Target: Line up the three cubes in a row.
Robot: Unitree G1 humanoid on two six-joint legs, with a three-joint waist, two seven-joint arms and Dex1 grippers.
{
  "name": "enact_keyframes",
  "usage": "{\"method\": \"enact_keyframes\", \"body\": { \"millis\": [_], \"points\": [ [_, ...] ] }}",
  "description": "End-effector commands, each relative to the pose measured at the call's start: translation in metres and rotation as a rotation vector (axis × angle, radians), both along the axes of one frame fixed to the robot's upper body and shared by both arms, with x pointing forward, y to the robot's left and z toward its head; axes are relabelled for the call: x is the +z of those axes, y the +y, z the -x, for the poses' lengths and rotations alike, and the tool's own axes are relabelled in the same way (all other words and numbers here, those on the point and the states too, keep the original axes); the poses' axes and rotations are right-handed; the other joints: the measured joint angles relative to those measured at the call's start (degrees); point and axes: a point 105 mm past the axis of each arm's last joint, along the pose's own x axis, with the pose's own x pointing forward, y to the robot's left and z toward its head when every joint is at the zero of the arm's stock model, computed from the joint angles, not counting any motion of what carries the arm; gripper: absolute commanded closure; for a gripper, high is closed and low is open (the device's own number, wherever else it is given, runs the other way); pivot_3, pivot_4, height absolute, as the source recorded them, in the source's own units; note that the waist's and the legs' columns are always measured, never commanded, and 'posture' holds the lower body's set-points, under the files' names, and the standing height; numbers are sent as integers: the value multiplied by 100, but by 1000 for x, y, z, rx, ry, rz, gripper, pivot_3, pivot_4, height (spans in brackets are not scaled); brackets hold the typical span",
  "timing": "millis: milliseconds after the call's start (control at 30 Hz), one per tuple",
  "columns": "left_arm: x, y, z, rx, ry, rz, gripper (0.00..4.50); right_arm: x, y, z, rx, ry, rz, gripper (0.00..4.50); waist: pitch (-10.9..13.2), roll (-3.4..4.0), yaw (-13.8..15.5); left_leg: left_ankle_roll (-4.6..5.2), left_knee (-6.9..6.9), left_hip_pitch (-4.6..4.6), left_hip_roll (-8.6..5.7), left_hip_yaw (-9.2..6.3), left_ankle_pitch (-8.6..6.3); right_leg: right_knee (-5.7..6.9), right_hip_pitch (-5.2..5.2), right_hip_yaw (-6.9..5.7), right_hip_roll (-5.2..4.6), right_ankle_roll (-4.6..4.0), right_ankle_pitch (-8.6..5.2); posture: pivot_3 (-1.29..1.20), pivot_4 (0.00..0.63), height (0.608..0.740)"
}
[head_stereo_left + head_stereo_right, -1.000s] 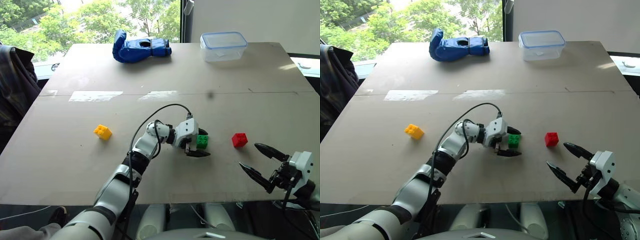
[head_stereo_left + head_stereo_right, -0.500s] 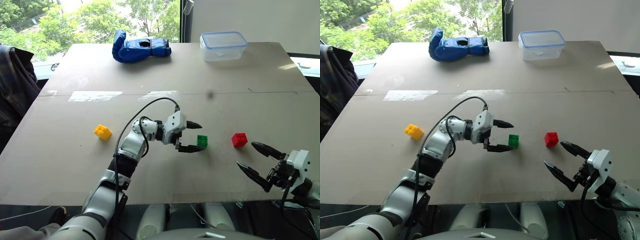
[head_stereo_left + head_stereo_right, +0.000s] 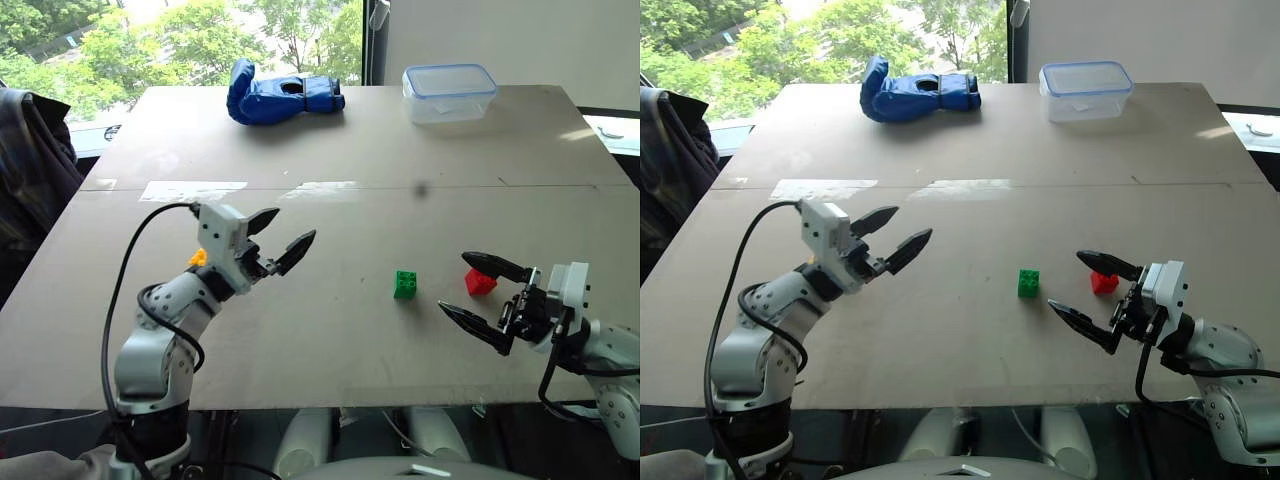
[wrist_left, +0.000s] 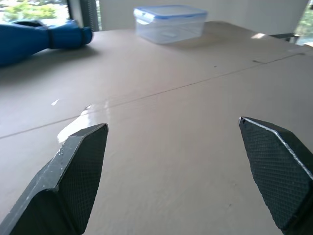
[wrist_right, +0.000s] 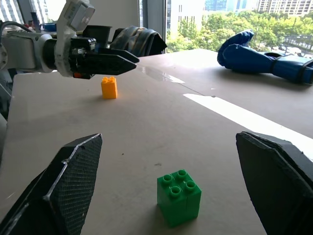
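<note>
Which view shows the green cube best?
The right wrist view: the green cube sits close between the open right gripper's fingers, studs clearly visible. Both eye views show it small on the table. The left wrist view looks toward the plastic container.

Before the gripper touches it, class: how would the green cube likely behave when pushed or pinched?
The green cube looks like rigid plastic, so it probably won't deform. It sits flat on the table, so it should slide, not roll. Its smooth sides may slip.
</note>
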Motion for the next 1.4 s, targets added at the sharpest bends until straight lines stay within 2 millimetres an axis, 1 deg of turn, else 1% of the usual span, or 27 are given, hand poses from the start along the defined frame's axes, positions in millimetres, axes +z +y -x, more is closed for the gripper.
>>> {"method": "enact_keyframes", "body": {
  "millis": [33,67,100,167,200,267,367,467,533,567,733,833,933,1067,1133,1267,1400],
  "points": [
    [11,28,15,201,-56,-39,104,2,6,-7,60,-17,7,0,0,-2,23,0,0,1,0,-1,0,0,1,-3,2,0,0,0,150,740],
    [9,31,17,226,-54,-38,104,1,6,-10,72,-21,13,0,0,-2,59,0,0,0,-3,-4,0,0,4,-10,4,-1,0,0,150,740],
    [3,37,20,286,-47,-35,104,2,9,-15,92,-26,17,0,0,-2,114,0,0,0,-5,-8,0,0,7,-18,10,-1,0,0,150,740],
    [-2,46,23,389,-44,-28,104,3,12,-20,122,-28,17,0,-1,-1,95,0,1,4,-10,-14,0,-4,15,-25,9,-2,0,0,150,740],
    [-3,47,24,421,-46,-15,104,3,13,-22,134,-28,18,0,-1,-4,97,1,0,8,-12,1,0,-12,17,-9,7,-1,1,0,150,740],
    [-7,47,23,445,-40,-19,104,3,14,-24,149,-31,24,0,-2,-8,111,0,0,7,-10,-6,0,-12,16,-17,9,-1,1,0,150,740],
    [-14,54,19,523,-20,-20,104,4,14,-26,161,-38,30,0,-1,-7,135,0,-3,2,-10,-19,0,-11,16,-29,8,-3,0,0,150,740],
    [-22,55,13,544,-2,-29,104,6,15,-28,163,-43,31,0,-1,-7,122,0,-3,1,-11,-17,0,-12,16,-27,7,-3,0,0,150,740],
    [-32,61,9,578,33,-61,104,7,16,-29,163,-50,31,0,-1,-7,119,0,-3,2,-12,-15,0,-13,16,-26,7,-2,0,0,150,740],
    [-34,62,6,585,39,-48,104,8,17,-29,163,-52,30,0,-1,-7,116,0,-3,2,-12,-15,0,-13,16,-26,7,-2,0,0,150,740],
    [-44,52,-5,569,56,-13,104,9,17,-27,149,-62,29,0,-1,-7,118,0,-3,0,-12,-16,0,-14,15,-27,5,-2,0,0,150,740],
    [-50,54,-10,579,60,-25,104,10,16,-27,134,-67,29,0,-1,-7,119,-1,-3,0,-12,-17,0,-15,15,-27,3,-2,0,0,150,740],
    [-53,54,-17,531,54,-20,104,10,16,-26,123,-68,27,0,-1,-7,118,-1,-5,0,-12,-18,0,-14,14,-28,2,-2,0,0,150,740],
    [-60,72,-23,488,74,-77,104,10,16,-25,117,-73,26,0,-1,-6,107,-2,-6,1,-11,-19,1,-14,14,-29,3,-2,0,0,150,740],
    [-64,74,-25,428,85,-95,104,10,16,-26,111,-77,26,0,-1,-5,101,-2,-8,2,-11,-17,1,-13,12,-27,4,-3,0,0,150,740],
    [-70,70,-33,260,98,-128,104,11,15,-27,103,-82,27,0,-2,-4,108,-18,-9,2,-12,-16,10,-14,12,-28,3,-2,0,0,150,740],
    [-72,75,-34,150,111,-166,104,11,15,-26,99,-84,28,0,-3,-1,112,-17,-11,2,-12,-18,9,-14,12,-31,3,-3,0,0,150,740]
  ]
}}
